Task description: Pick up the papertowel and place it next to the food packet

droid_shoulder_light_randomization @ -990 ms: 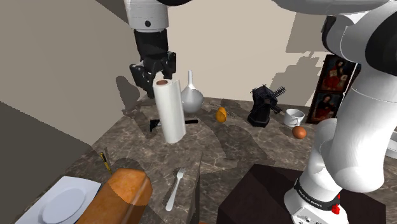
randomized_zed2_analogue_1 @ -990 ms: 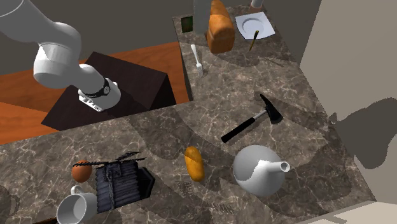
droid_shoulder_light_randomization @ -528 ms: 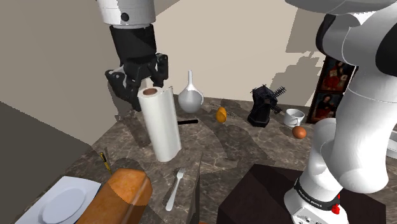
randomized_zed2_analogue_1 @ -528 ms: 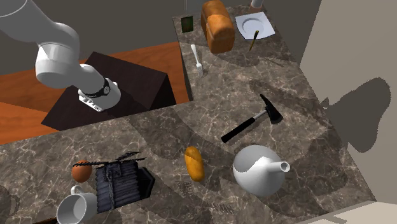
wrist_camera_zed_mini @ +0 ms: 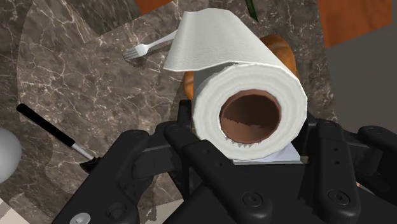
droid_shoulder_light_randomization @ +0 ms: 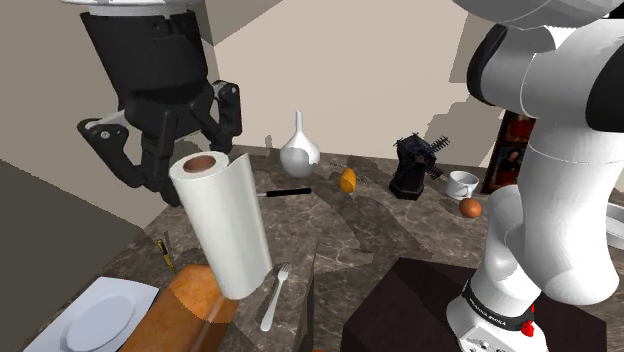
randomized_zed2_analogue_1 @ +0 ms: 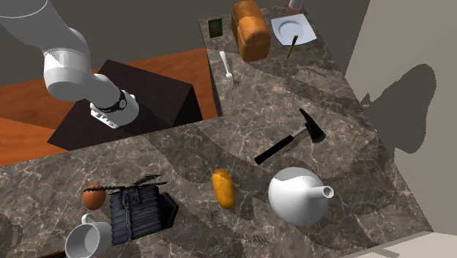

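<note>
A white paper towel roll (droid_shoulder_light_randomization: 225, 230) with a brown core hangs tilted in the air, high above the marble counter (droid_shoulder_light_randomization: 330, 230). My black gripper (droid_shoulder_light_randomization: 195, 168) is shut on its upper end. In the wrist view the fingers (wrist_camera_zed_mini: 181, 137) clasp the roll (wrist_camera_zed_mini: 216, 51) from both sides, with my gripper (wrist_camera_zed_mini: 248, 130) over the core. Below the roll lies a brown bread loaf (droid_shoulder_light_randomization: 190, 305) (wrist_camera_zed_mini: 280, 48) (randomized_zed2_analogue_1: 249, 29). A small orange rounded object (droid_shoulder_light_randomization: 347, 180) (randomized_zed2_analogue_1: 223, 188) lies further along the counter near the white vase (droid_shoulder_light_randomization: 298, 152).
A hammer (randomized_zed2_analogue_1: 289, 143) lies mid-counter beside the vase (randomized_zed2_analogue_1: 296, 196). A fork (droid_shoulder_light_randomization: 275, 295) and a white plate (droid_shoulder_light_randomization: 100, 315) sit by the loaf. A black windmill-like object (droid_shoulder_light_randomization: 415, 165), a cup (droid_shoulder_light_randomization: 460, 183) and a brown ball (droid_shoulder_light_randomization: 470, 208) stand at the far end.
The gripper has carried the roll up off the counter and toward the shoulder view's lower left, away from the vase and over the loaf. The roll now tilts more.
</note>
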{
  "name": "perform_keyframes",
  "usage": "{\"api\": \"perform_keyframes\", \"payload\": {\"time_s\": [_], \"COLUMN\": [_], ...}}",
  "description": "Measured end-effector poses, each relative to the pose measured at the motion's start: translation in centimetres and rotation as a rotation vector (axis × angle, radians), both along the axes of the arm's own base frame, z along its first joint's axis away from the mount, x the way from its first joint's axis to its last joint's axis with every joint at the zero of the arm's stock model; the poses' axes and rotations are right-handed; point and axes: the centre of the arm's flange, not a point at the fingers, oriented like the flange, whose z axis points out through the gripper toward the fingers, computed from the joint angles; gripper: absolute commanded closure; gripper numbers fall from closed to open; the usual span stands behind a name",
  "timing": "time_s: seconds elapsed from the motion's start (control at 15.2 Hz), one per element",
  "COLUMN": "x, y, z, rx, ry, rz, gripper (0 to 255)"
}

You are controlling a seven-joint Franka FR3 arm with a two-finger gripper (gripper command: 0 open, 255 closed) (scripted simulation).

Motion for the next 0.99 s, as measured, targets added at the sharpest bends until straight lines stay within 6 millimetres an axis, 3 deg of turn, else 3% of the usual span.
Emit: {"api": "perform_keyframes", "payload": {"time_s": [0.99], "x": [-0.7], "y": [0.4], "z": [-7.8], "rx": [-0.001], "ry": [0.000], "rz": [-0.001], "gripper": [255]}}
